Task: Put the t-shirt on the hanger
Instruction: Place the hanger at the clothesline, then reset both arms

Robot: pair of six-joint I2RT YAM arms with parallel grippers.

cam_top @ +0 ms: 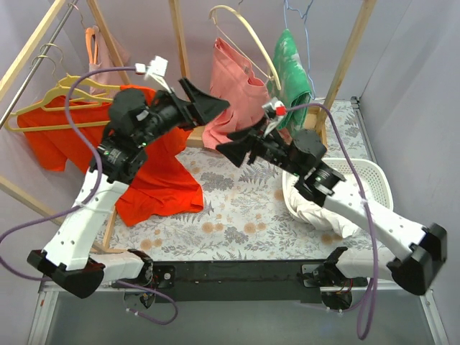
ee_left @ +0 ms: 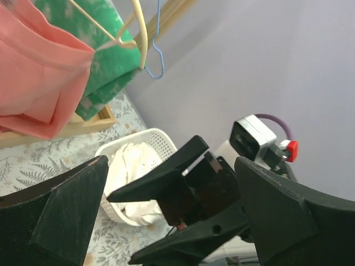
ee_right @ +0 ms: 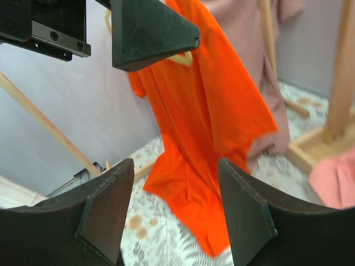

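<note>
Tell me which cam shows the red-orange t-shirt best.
Top external: nearly the whole t-shirt shows, draped from the left down onto the table, bar a patch behind the left arm. Right wrist gives a close view of a large part of it beyond its fingers. Left wrist shows none of it.

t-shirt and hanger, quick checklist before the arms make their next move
1. Left pincer open and empty: ok.
2. Right pincer open and empty: ok.
3. Pincers apart from each other: ok, though they face each other closely.
4. T-shirt draped over the hanger: ok on the outer shoulder. The inner shoulder is hidden by the left arm: cannot tell.
5. Hanger hook seated on the rail: cannot tell, several hooks crowd there.
6. T-shirt hanging free: not ok, its lower part lies on the table.
</note>
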